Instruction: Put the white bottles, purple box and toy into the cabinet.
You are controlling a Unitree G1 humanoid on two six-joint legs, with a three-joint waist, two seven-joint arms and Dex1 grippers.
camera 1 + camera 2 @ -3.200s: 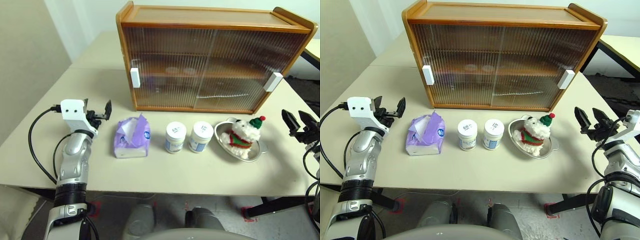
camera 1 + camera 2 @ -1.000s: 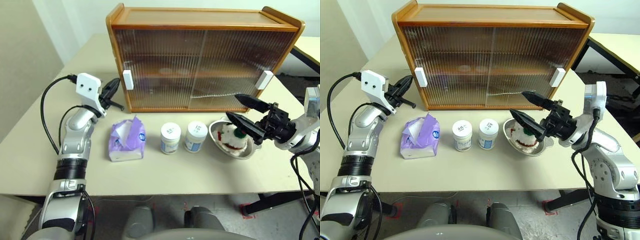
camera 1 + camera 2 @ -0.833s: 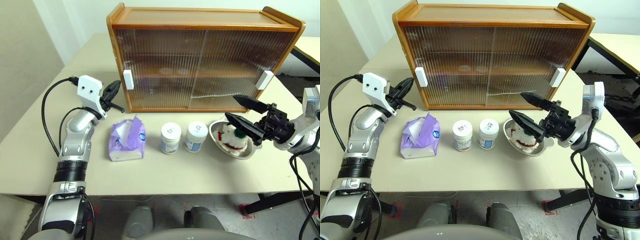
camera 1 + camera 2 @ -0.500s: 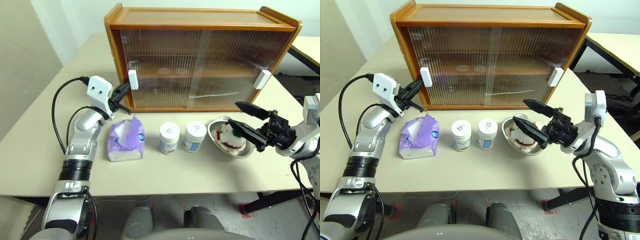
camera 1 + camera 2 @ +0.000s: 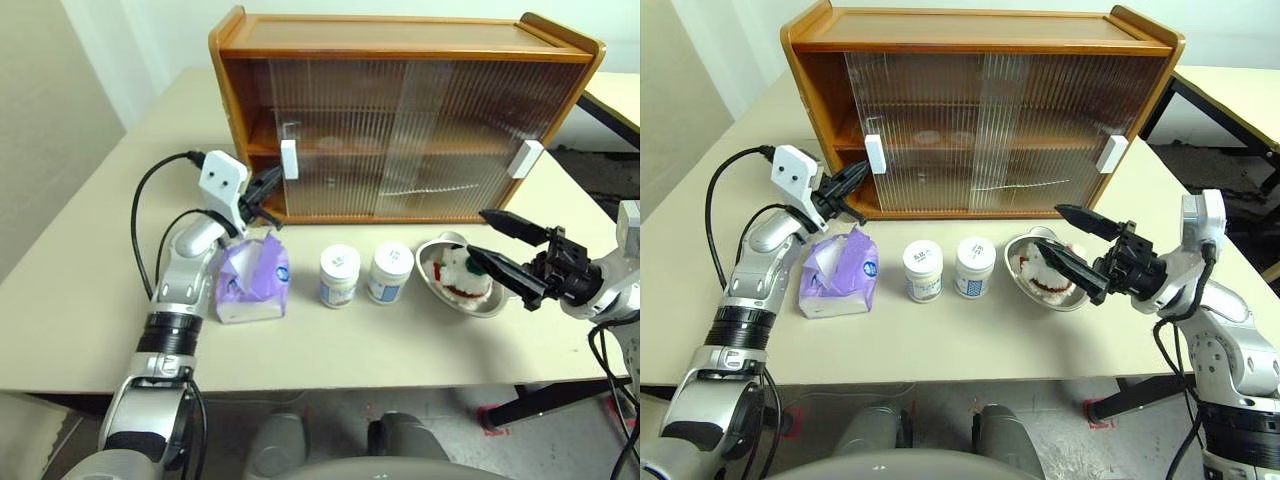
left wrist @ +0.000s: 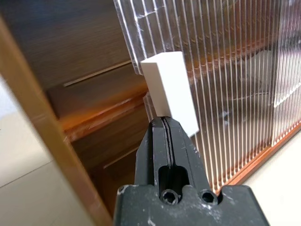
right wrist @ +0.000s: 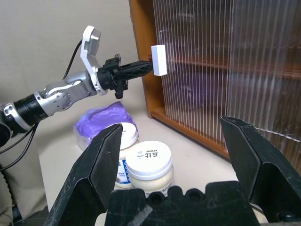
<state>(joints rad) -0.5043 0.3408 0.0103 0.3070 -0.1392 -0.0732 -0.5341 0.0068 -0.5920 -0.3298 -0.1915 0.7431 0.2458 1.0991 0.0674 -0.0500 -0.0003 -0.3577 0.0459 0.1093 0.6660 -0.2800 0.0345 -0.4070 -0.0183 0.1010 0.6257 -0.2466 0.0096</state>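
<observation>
Slid rightward, ribbed translucent door (image 5: pixel 345 135) exposes wood; clenched left claw (image 5: pixel 276 183) pushes its white block handle (image 5: pixel 289 159); right claw (image 5: pixel 498 252) splayed

A pale beige table (image 5: pixel 330 345) is seen under even light. Behind the table, a white wall (image 5: pixel 150 30) is met by a beige wall (image 5: pixel 45 120) at its left side. Beyond the table's right end, a second tabletop on a black frame (image 5: pixel 1240 90) is seen. Below the table's front edge, grey floor with red tape marks (image 5: pixel 1095 415) is seen.
</observation>
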